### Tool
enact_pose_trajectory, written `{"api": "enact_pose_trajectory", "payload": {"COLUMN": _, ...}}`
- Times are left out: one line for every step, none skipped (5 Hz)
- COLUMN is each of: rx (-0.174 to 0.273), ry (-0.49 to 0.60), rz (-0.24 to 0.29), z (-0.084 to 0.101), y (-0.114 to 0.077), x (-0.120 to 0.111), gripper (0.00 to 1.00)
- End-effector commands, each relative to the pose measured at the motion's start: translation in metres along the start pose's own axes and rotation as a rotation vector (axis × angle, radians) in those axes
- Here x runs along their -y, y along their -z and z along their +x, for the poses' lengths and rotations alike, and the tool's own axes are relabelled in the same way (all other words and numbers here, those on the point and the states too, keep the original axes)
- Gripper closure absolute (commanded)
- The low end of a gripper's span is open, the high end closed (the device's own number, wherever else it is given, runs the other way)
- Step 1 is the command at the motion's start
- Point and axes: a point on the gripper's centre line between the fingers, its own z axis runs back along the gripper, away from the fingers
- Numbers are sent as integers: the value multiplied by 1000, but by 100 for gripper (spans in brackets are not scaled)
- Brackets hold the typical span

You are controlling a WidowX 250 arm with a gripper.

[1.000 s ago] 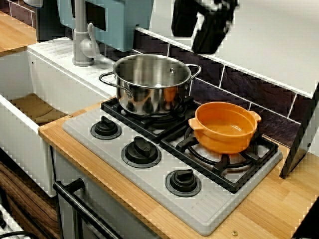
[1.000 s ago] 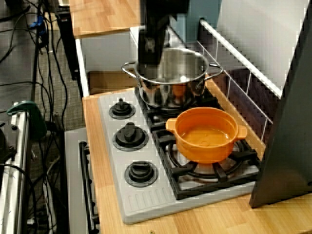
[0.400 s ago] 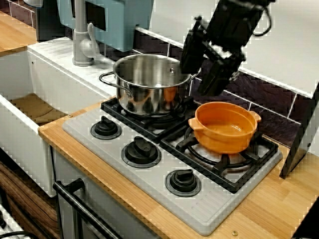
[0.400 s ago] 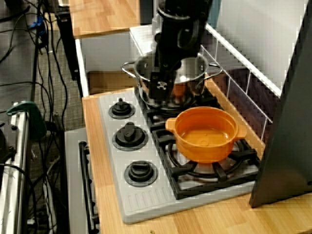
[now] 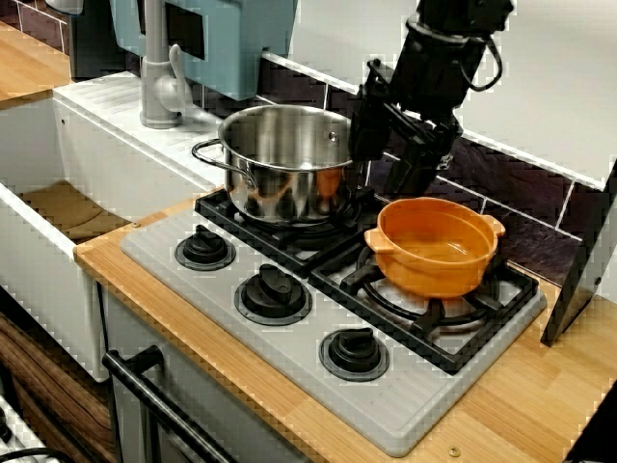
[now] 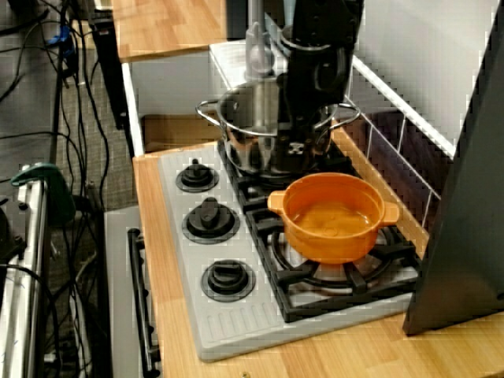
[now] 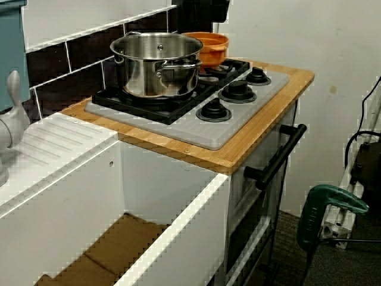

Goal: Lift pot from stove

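The orange pot (image 5: 434,246) sits on the right burner grate of the grey stove (image 5: 289,340), with nothing inside it. My black gripper (image 5: 386,172) hangs open just behind the pot's far-left rim, in the gap between it and the steel pot (image 5: 289,159). Its two fingers stand apart and touch neither pot. In the view along the counter the gripper (image 6: 298,150) is low, right above the orange pot's (image 6: 335,216) far rim. From the sink side the orange pot (image 7: 209,47) peeks out behind the steel pot (image 7: 156,65); there only the arm's lower end shows at the top edge.
The steel pot stands on the left burner, close beside the gripper. Three black knobs (image 5: 273,289) line the stove's front edge. A tiled wall (image 5: 501,183) runs behind, a dark panel (image 5: 583,270) leans at the right, and a white sink (image 5: 58,212) with a grey tap (image 5: 159,82) lies left.
The gripper came down from the top of the picture to just behind the orange pot's rim. Both pots stayed put.
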Motion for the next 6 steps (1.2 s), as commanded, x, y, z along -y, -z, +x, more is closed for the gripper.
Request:
{"api": "enact_pose_trajectory", "payload": {"rx": 117, "ry": -21, "rz": -71, "z": 27, "y": 0, "x": -12, "gripper": 0}}
{"api": "enact_pose_trajectory", "payload": {"rx": 123, "ry": -10, "rz": -62, "z": 32, "y": 4, "x": -9, "gripper": 0}}
{"api": "enact_pose_trajectory", "payload": {"rx": 125, "ry": -4, "rz": -69, "z": 37, "y": 9, "x": -4, "gripper": 0}}
{"api": "enact_pose_trajectory", "payload": {"rx": 137, "ry": -9, "rz": -58, "z": 41, "y": 13, "x": -3, "gripper": 0}}
{"api": "enact_pose_trajectory", "payload": {"rx": 136, "ry": -27, "rz": -68, "z": 44, "y": 17, "x": -5, "gripper": 0}}
{"api": "enact_pose_trajectory", "payload": {"rx": 129, "ry": -25, "rz": -63, "z": 45, "y": 25, "x": -6, "gripper": 0}}
